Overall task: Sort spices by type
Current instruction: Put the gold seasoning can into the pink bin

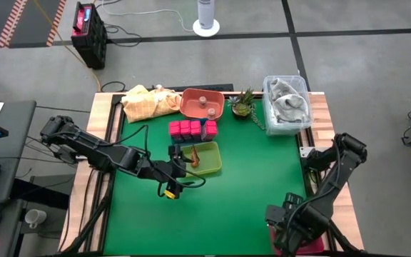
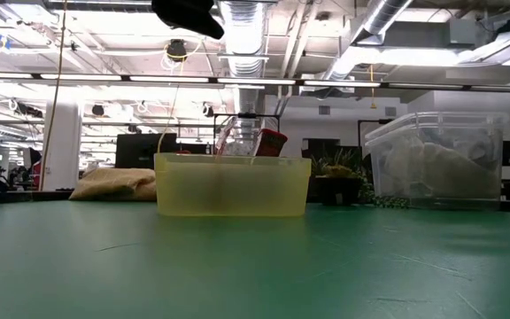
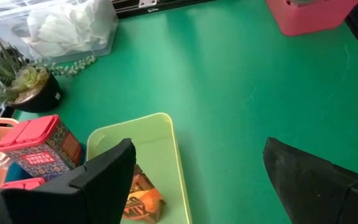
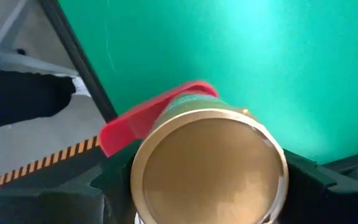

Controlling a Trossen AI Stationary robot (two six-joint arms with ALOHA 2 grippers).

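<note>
A tan round jar with a gold lid (image 4: 209, 165) fills the right wrist view, and my right gripper (image 1: 291, 227) is shut on it at the table's near right corner, over a red tray (image 4: 143, 118). My left gripper (image 3: 197, 180) hovers open with nothing between its fingers, just left of the yellow-green tray (image 1: 207, 158), where a brown-orange packet (image 3: 140, 198) lies. A row of pink-lidded spice boxes (image 1: 191, 129) stands behind that tray. A salmon bowl (image 1: 202, 104) holds small pieces. My right gripper pinches the jar's round side just below the lid (image 4: 143, 180) between its two fingers, one on each side. The fingers come from above, pointing down. The jar stands upright with its lid facing the wrist; the lid hides its bottom.
A yellow cloth (image 1: 148, 101) lies at the far left, beside the bowl. A small spiky plant (image 1: 242, 104) and a clear bin of crumpled material (image 1: 286, 104) stand at the far right. The green mat's middle and near part (image 1: 220, 214) is open room.
</note>
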